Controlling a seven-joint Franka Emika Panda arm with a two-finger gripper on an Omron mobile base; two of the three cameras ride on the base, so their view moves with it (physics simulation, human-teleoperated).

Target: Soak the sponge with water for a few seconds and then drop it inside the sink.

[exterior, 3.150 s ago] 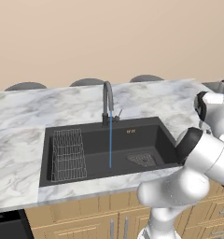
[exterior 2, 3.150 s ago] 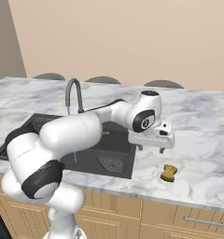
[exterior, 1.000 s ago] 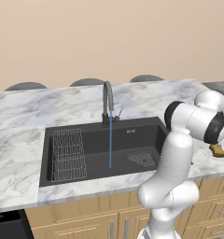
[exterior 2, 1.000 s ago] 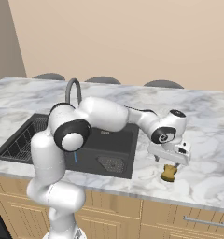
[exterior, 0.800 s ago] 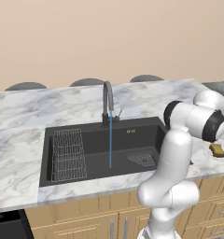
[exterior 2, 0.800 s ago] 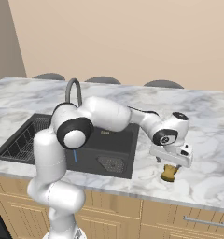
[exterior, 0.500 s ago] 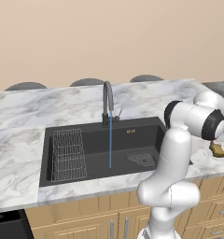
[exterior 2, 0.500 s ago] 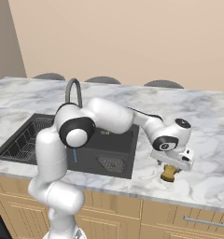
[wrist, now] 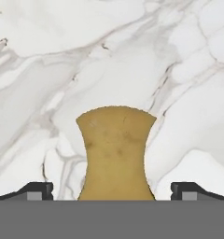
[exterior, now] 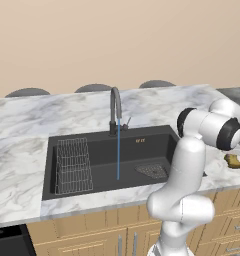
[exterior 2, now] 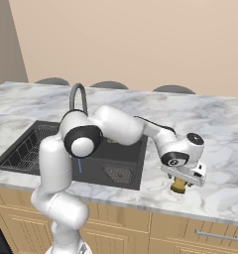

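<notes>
The mustard-yellow sponge (wrist: 116,154) lies flat on the marble counter, right of the sink. My gripper (wrist: 112,189) hangs straight above it, open, with one dark fingertip (wrist: 37,190) on each side and a gap to the sponge on both. In the right base view the hand (exterior 2: 184,171) covers only the far end of the sponge (exterior 2: 178,186). The sponge (exterior: 233,161) peeks out past the arm in the left base view. A thin blue stream of water (exterior: 118,149) falls from the faucet (exterior: 114,107) into the black sink (exterior: 97,162).
A wire rack (exterior: 72,165) fills the sink's left part and a grey mesh drain (exterior: 153,171) lies at its right. The marble counter (exterior 2: 215,144) spreads around the sponge, with its front edge close by. Wooden cabinet fronts (exterior 2: 200,233) run below.
The hand has come down closer over the sponge and the arm has stretched lower toward the counter. The jaws stay wide. The sponge has not moved.
</notes>
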